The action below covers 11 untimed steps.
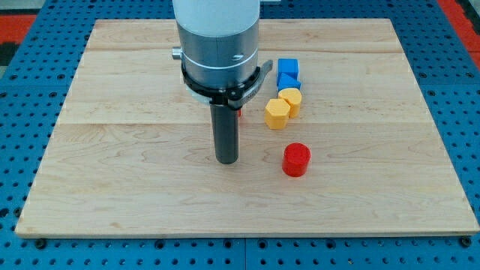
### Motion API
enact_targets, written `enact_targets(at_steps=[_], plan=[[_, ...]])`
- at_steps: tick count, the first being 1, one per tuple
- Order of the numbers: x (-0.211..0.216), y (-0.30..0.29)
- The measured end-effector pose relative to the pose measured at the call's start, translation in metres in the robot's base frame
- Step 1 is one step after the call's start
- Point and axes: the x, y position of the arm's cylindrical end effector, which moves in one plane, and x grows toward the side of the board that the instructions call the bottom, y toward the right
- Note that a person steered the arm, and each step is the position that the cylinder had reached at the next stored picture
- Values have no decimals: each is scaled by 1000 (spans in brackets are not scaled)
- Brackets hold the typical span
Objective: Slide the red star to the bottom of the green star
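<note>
Claw state: cannot tell, nothing of the kind shows; the arm (217, 45) ends in a plain dark rod (226, 135). Wooden desk (112, 150) fills most of the view, on a blue perforated base (22, 75). The arm's grey-white body comes down from the view's top, left of centre, and blocks what is behind it. The tip (227, 160) sits on the desk near mid-board, touching no block.

Red cylinder (296, 160) is to the tip's right, near but apart. Up and right of the rod, two yellow blocks (277, 113) (291, 99) touch; above them, two blue blocks (288, 67) (288, 81) are stacked close in a line.

Red sliver (240, 114) shows at the rod's right edge under the collar; shape cannot be told, could be the red star. Green star cannot be made out.
</note>
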Motion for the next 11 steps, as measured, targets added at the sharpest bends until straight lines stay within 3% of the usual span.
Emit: enact_targets(at_steps=[3,4,5,8,9,11], plan=[[-70,-1],[-110,-1],[-82,6],[-201,9],[-153,6],[-214,-41]])
